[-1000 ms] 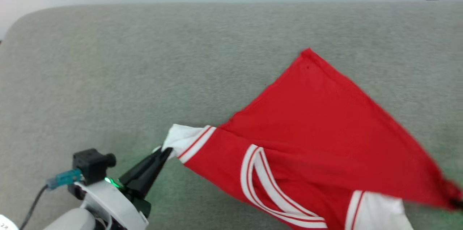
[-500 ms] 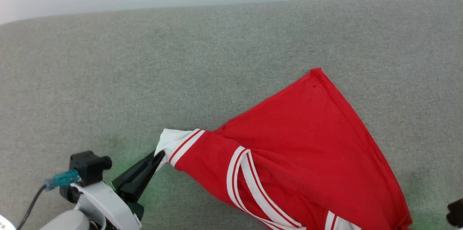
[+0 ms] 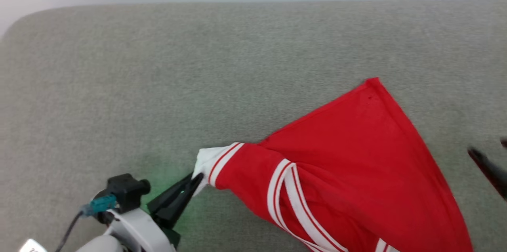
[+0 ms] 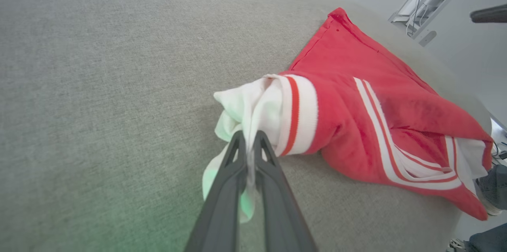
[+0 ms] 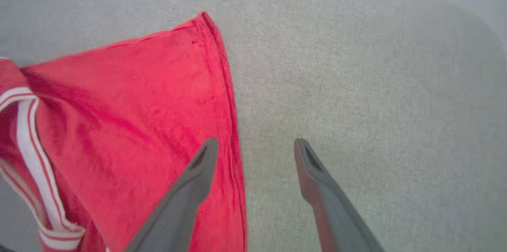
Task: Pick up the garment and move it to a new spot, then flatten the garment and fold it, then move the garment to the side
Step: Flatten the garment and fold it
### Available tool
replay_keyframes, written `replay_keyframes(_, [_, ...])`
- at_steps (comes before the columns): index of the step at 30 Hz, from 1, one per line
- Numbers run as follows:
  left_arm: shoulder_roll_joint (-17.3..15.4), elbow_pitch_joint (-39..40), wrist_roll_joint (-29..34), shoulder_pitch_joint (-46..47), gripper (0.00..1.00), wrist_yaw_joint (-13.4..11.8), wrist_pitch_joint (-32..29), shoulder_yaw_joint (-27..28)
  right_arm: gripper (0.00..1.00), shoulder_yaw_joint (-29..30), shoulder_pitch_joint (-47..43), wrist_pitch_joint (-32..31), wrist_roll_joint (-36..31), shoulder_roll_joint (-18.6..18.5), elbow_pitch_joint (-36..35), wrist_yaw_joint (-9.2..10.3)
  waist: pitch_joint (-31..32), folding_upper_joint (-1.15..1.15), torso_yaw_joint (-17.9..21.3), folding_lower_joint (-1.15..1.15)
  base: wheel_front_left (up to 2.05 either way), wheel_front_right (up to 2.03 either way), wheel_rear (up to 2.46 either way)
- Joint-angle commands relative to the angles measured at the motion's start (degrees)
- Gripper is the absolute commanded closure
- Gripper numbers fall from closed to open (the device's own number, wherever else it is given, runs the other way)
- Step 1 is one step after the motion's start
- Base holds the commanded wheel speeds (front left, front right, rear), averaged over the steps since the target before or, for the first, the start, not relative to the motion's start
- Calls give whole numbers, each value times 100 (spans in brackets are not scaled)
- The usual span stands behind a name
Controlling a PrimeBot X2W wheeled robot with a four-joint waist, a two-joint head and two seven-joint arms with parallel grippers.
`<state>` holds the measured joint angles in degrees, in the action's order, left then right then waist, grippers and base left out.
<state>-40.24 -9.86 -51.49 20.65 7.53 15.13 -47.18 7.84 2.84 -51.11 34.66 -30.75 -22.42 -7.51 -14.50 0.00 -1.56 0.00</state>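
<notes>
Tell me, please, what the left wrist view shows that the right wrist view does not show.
Left wrist view: the left gripper shut on a white sleeve, next to a red-and-white striped band. Right wrist view: the right gripper open, one finger over the edge of the red garment, the other over the grey fabric surface. Both: that garment with its white striped trim, resting on that surface.
</notes>
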Motion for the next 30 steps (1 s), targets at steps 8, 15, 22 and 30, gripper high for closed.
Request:
replay_keyframes(8, [343, -77, 176, 397, 100, -13, -1, -130, 0, -1711, 2292, 537, -657, -179, 1687, 4, -475, 0, -546, 0, 0, 0, 0])
replay_keyframes(15, [497, -115, 224, 624, 100, -13, -1, -208, 0, -2807, 3448, 671, -578, -310, 3170, 4, -739, 0, -779, 0, 0, 0, 0])
replay_keyframes(22, [516, -84, 26, 709, 100, -13, -2, -272, 100, -3494, 3846, 772, -174, -377, 3954, 5, -779, 0, -839, 0, 0, 0, 0])
replay_keyframes(30, [170, 465, -514, 914, 97, -13, -1, -139, 100, -3204, 4334, 1427, -73, -270, 4529, 5, -702, 0, -648, 0, 0, 0, 0])
